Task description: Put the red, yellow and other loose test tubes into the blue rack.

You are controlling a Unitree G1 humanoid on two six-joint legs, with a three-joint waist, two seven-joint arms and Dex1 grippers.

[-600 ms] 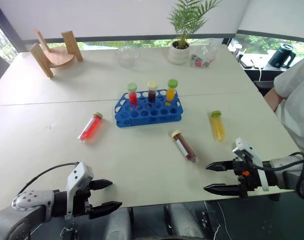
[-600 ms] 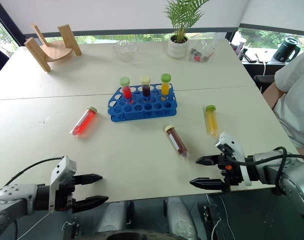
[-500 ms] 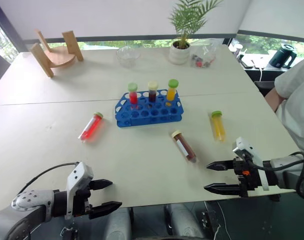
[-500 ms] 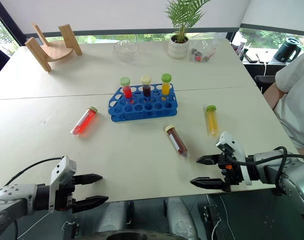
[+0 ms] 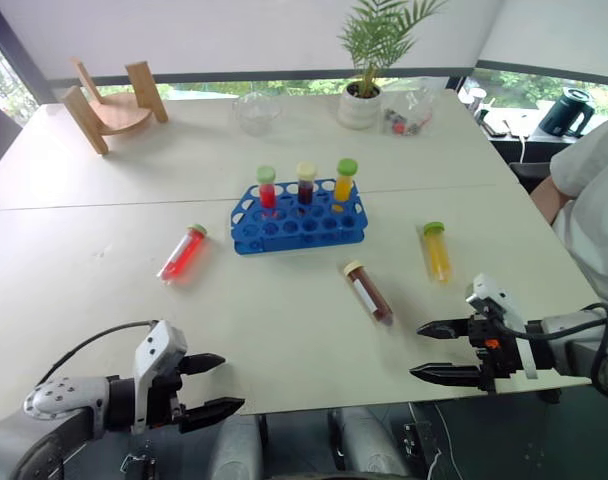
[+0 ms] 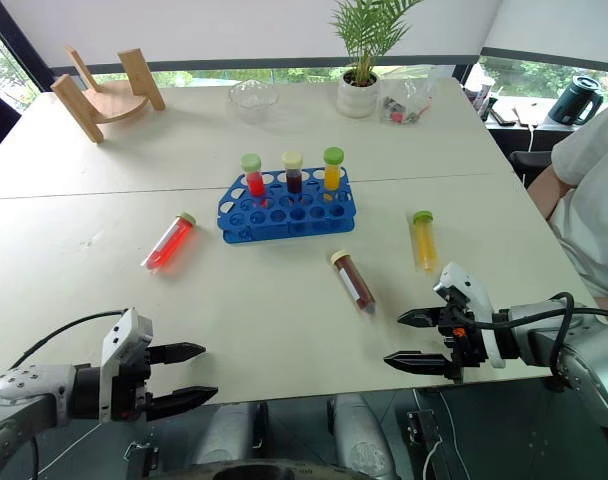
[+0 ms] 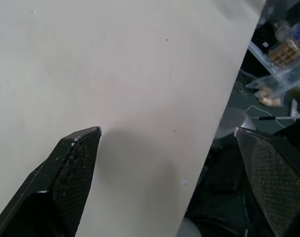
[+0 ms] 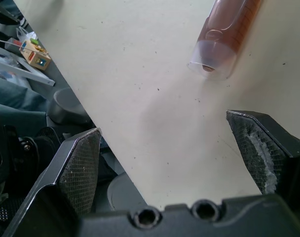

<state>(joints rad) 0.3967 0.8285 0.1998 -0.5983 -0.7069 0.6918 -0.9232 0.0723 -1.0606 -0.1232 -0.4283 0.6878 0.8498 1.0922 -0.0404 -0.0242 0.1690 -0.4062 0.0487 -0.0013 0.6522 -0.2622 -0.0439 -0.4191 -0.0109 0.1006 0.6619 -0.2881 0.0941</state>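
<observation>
right hand (image 5: 431, 350) slightly lower, farther from edge

Wide-apart jaws over table (image 7: 115, 64) edge

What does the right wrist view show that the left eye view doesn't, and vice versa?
Right wrist only: the clear rounded base end of the brown tube close up, with clutter below the table edge. Left eye only: the blue rack, red tube, yellow tube, left gripper. Both: the brown tube lying on the table and the right gripper, jaws open.
</observation>
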